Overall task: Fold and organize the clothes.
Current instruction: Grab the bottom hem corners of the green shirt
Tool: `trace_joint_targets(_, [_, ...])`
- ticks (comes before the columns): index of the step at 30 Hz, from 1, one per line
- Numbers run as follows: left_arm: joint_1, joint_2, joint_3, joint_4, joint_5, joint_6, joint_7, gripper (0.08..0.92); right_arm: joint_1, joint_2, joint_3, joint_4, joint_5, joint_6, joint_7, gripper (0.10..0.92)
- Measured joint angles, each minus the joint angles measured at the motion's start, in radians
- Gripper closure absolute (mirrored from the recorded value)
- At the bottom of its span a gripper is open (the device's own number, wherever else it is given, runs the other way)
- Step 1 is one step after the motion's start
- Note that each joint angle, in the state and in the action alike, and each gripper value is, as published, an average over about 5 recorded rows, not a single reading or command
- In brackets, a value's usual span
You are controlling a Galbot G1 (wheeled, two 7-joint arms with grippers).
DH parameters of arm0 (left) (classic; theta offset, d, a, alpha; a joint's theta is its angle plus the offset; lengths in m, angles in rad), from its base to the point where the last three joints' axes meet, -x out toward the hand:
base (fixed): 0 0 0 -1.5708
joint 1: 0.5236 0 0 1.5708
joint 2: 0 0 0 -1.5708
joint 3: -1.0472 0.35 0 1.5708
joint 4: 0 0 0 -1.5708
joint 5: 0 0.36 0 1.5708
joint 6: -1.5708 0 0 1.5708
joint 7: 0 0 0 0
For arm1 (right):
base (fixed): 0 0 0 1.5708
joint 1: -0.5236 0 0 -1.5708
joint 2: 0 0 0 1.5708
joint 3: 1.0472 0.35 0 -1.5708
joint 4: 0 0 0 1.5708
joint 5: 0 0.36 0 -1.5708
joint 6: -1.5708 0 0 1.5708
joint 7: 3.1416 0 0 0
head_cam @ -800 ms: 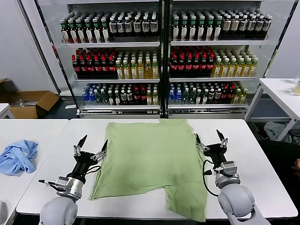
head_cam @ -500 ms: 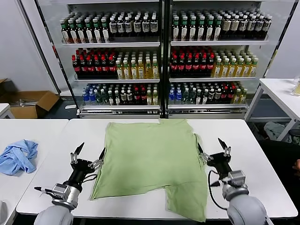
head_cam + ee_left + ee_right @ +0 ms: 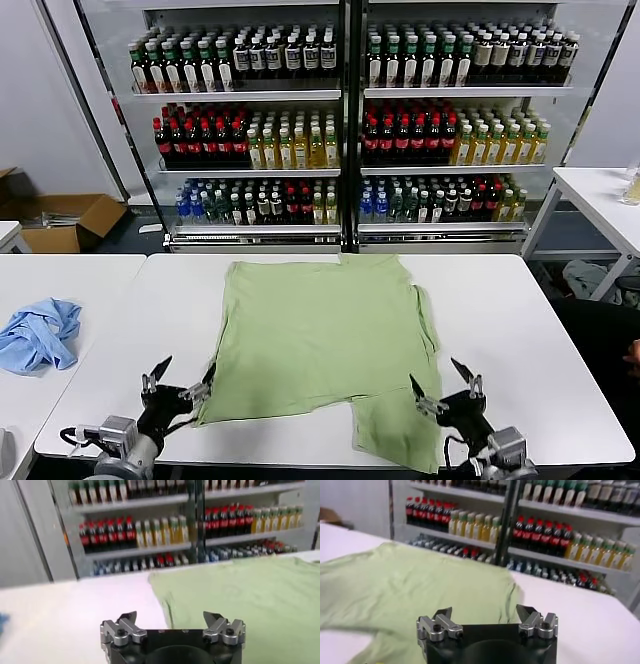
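The light green shirt (image 3: 325, 335) lies spread flat on the white table (image 3: 520, 330), partly folded, with a flap reaching the front edge on the right. No collar, buttons or print show. My left gripper (image 3: 182, 378) is open and empty at the shirt's front left corner. My right gripper (image 3: 443, 389) is open and empty at the flap's front right. The shirt also shows in the left wrist view (image 3: 245, 595) past the left gripper (image 3: 171, 616), and in the right wrist view (image 3: 415, 580) past the right gripper (image 3: 483, 612).
A light blue garment (image 3: 38, 332) lies bunched on the neighbouring table to the left. Shelves of bottles (image 3: 345, 130) stand behind the table. Another white table (image 3: 600, 195) stands at the far right. A cardboard box (image 3: 60, 220) sits on the floor at the left.
Both arms have drawn back toward the table's front edge and lower in view. Both grippers stay open and empty. The shirt has not moved.
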Motion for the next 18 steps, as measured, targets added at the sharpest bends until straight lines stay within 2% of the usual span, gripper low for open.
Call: trace_joint_targets(18, [0.077,0.016,-0.013,-0.034,-0.076,0.121,-0.052,0.177,-0.096,-0.013,-0.006,-0.001,0.028,-0.01,0.041,0.203])
